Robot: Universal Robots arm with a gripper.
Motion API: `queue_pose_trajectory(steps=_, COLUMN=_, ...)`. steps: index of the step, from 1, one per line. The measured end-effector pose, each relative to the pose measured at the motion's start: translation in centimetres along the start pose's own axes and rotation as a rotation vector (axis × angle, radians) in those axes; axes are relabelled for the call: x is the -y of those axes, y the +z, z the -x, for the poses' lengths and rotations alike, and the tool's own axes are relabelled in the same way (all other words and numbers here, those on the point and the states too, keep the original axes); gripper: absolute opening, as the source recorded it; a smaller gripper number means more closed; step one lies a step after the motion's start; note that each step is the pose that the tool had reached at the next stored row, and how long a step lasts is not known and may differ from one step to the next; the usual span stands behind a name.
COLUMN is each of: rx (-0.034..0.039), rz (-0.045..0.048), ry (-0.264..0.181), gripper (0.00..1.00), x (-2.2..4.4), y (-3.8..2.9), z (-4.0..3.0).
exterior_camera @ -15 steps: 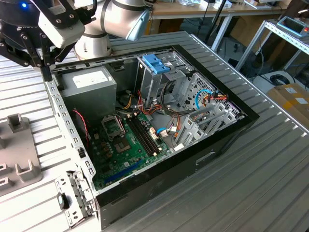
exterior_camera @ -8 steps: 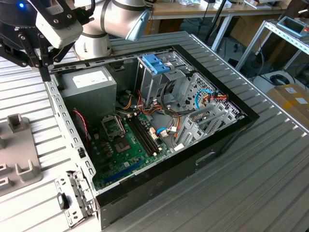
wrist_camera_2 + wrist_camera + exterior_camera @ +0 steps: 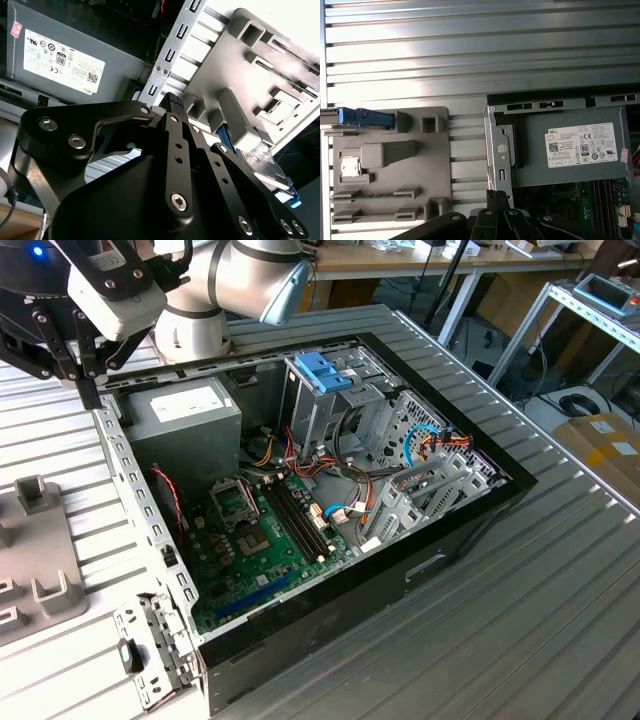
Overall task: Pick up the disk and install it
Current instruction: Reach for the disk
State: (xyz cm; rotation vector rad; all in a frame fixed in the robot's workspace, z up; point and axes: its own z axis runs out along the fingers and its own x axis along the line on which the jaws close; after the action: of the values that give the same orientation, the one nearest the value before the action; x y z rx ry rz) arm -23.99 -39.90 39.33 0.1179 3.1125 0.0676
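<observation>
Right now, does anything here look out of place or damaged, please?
Nothing stands out. The disk sits at the edge of the grey fixture plate, beside the open computer case on the ribbed table.

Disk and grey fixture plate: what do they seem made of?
Disk: grey metal body with a dull sheen; its rails look like light-blue plastic. Fixture plate: probably matte grey moulded plastic, going by its uniform colour and rounded blocks; painted metal is possible.
</observation>
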Motion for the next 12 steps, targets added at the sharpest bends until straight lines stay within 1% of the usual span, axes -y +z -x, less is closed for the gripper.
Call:
queue_pose_trajectory(steps=3, rx=0.0, rz=0.0, ry=0.0, gripper=0.1, x=0.02, y=0.0, z=-0.24)
queue_pose_trajectory(steps=12, rx=0.0, rz=0.0001, ry=0.0, gripper=0.1, x=0.05, y=-0.02, z=-0.66)
